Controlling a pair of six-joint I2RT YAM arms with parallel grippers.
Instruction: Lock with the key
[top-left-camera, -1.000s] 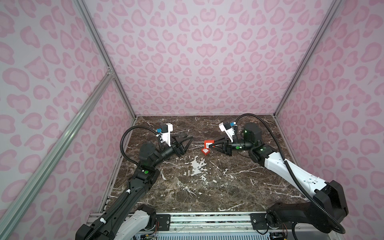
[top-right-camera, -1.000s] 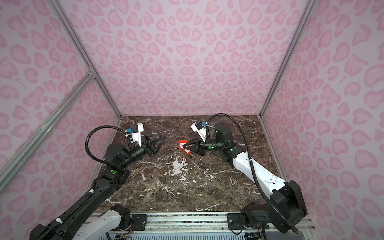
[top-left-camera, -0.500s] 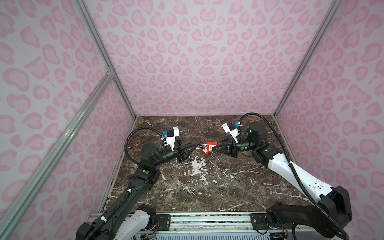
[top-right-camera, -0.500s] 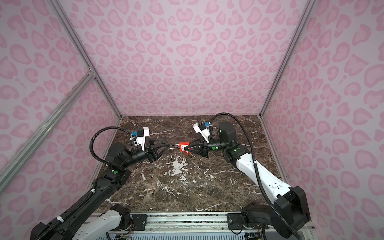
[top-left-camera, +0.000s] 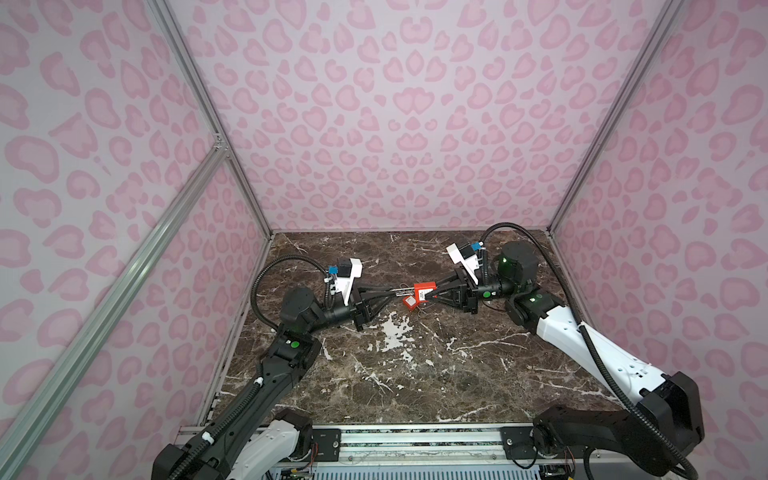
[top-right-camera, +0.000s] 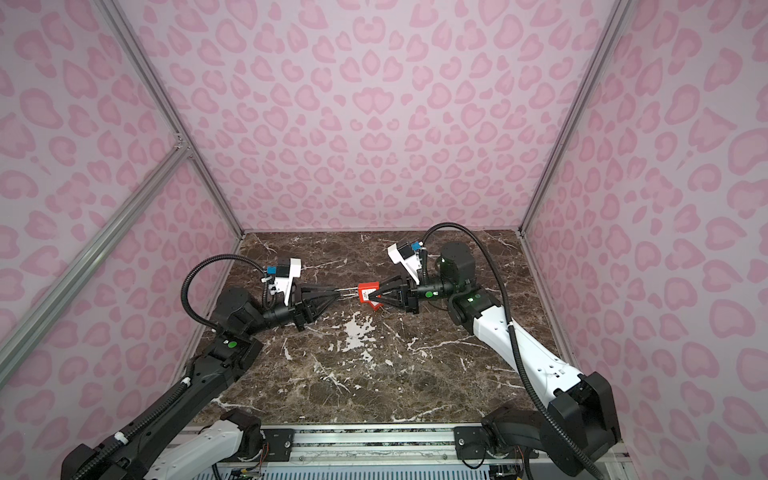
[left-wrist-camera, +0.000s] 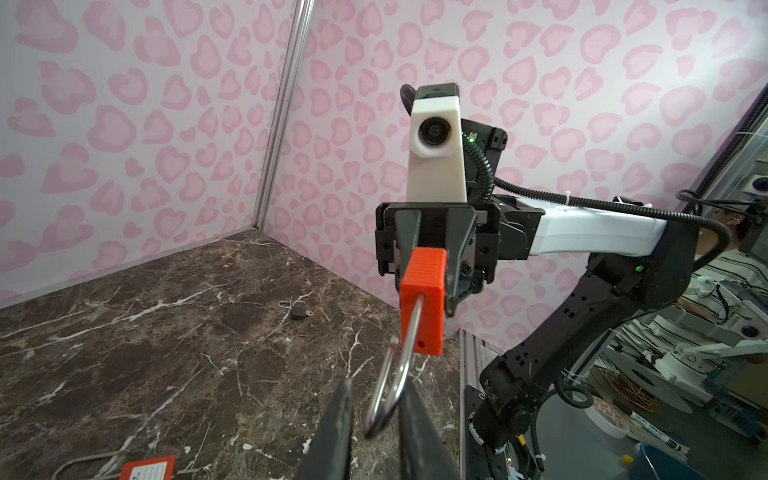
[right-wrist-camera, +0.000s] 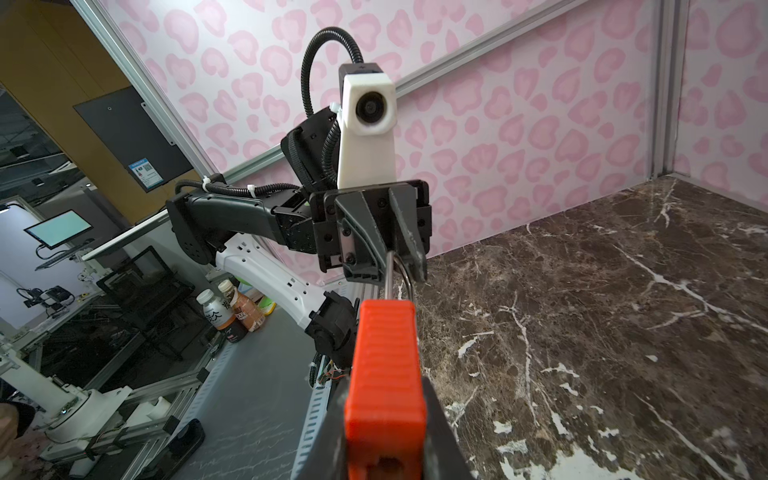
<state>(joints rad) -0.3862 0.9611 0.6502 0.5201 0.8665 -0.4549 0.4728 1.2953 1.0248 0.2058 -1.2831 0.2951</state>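
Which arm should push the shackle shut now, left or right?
Left, probably: the left gripper is closing around the bend of the open shackle, while the right gripper is occupied holding the padlock.

No text reads clearly. A blue notice (right-wrist-camera: 144, 172) on the dark panel bears a QR code. A bottle (right-wrist-camera: 217, 318) shows large dark characters, blurred. The red tag (left-wrist-camera: 148, 471) carries a white ruled label, its print illegible.

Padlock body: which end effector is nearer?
Right. The right end effector grips the red padlock body; the left end effector is off the body, closing on the shackle that sticks out toward it.
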